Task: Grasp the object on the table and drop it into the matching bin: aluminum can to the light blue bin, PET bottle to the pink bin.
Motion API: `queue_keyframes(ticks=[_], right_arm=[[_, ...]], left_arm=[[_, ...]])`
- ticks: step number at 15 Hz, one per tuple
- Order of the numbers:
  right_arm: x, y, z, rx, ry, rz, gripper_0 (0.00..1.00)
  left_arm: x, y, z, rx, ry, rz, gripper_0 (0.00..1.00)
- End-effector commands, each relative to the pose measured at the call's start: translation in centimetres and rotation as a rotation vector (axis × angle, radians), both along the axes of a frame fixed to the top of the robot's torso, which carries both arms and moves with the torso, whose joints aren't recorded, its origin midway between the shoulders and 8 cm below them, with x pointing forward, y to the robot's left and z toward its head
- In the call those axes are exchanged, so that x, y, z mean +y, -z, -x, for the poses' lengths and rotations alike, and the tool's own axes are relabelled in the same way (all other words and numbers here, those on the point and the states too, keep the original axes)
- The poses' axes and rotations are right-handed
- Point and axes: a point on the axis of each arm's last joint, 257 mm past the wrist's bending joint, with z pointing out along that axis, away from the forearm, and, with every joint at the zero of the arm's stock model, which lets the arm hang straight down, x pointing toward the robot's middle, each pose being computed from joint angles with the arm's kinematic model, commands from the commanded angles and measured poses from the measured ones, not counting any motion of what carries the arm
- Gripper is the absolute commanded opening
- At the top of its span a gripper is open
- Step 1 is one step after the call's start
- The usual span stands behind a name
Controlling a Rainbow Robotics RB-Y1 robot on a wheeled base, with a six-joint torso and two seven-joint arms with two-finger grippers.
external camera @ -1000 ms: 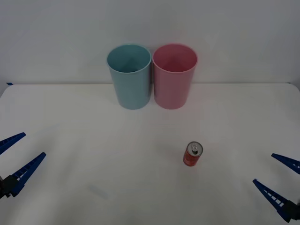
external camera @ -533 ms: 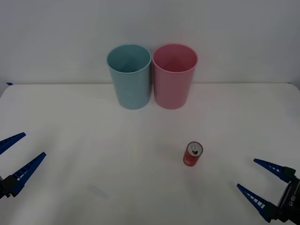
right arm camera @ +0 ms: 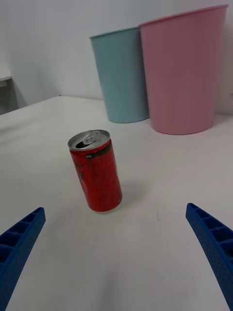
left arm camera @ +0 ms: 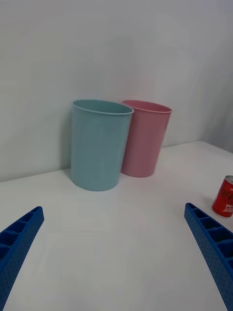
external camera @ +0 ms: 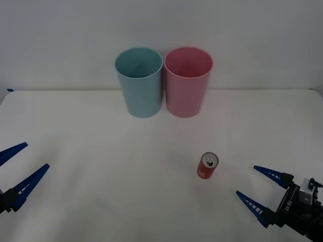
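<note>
A small red aluminum can point(external camera: 207, 166) with a silver top stands upright on the white table point(external camera: 101, 151), right of centre. My right gripper point(external camera: 257, 185) is open at the lower right, a short way to the right of the can and pointing at it. In the right wrist view the can point(right arm camera: 96, 177) stands ahead between my spread blue fingers point(right arm camera: 213, 245). The light blue bin point(external camera: 140, 81) and the pink bin point(external camera: 187, 80) stand side by side at the back of the table. My left gripper point(external camera: 15, 164) waits open at the left edge.
The two bins nearly touch, close to the back wall. In the left wrist view the light blue bin point(left arm camera: 99, 144) stands beside the pink bin point(left arm camera: 144, 138), with the can point(left arm camera: 225, 196) at the edge. Bare tabletop lies between the can and the bins.
My right gripper has moved left across the table toward the can, still open. The left gripper, the can and the bins have not moved.
</note>
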Motion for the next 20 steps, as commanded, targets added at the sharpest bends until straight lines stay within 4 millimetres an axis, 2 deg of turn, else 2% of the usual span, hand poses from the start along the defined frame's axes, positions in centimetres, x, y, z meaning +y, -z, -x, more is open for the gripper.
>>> queue_keyframes(ticks=[1, 13, 20], right_arm=[[1.4, 0.4, -1.1, -0.014, 0.010, 0.011, 1.00], [7.5, 2.2, -4.4, -0.052, 0.025, 0.071, 1.00], [9.8, 2.3, -6.2, -0.068, 0.031, 0.096, 1.00]], left_arm=[[0.0, 0.0, 0.0, 0.000, 0.000, 0.000, 1.00], [0.0, 0.0, 0.0, 0.000, 0.000, 0.000, 1.00], [0.0, 0.0, 0.0, 0.000, 0.000, 0.000, 1.00]])
